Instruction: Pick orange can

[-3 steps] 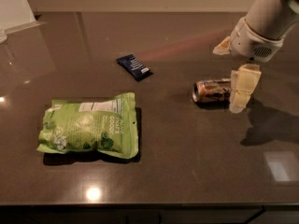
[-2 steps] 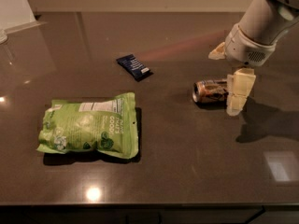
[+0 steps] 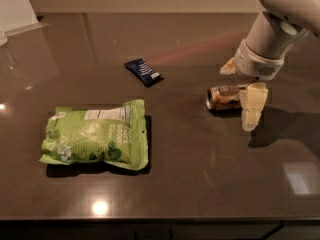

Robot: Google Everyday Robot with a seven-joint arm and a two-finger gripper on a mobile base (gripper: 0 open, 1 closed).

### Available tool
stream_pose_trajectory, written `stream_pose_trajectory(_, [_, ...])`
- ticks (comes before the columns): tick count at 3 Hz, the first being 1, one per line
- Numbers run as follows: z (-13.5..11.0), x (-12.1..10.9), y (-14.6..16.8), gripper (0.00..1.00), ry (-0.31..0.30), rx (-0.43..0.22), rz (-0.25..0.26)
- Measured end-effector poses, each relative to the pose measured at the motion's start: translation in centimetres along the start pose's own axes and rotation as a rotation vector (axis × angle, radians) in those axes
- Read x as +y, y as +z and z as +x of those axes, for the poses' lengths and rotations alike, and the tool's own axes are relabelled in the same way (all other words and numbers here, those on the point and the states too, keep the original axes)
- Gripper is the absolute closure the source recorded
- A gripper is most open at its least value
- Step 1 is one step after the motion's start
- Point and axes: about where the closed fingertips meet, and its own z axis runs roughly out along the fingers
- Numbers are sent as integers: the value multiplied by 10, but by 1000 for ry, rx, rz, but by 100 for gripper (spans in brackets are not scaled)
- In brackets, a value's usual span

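Observation:
The orange can (image 3: 223,97) lies on its side on the dark tabletop, right of centre, its silver end facing left. My gripper (image 3: 237,98) hangs from the white arm (image 3: 265,44) at the upper right and is low over the can's right end. It is open: one pale finger (image 3: 251,104) stands at the can's near right side, and the other finger (image 3: 228,67) shows behind the can. The can rests on the table between them.
A large green bag (image 3: 95,134) lies at the front left. A small dark blue wrapper (image 3: 143,71) lies at the centre back. The table's front edge (image 3: 160,219) runs along the bottom. A pale object (image 3: 15,9) stands at the back left corner.
The arm has shifted slightly left and down, bringing the near finger closer alongside the can. The can, bag and wrapper have not moved.

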Motion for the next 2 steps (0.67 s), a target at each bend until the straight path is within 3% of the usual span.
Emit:
stream_pose_trajectory(1, [8, -3, 9, 0, -6, 28, -13])
stream_pose_trajectory(2, [17, -7, 15, 18, -4, 54, -15])
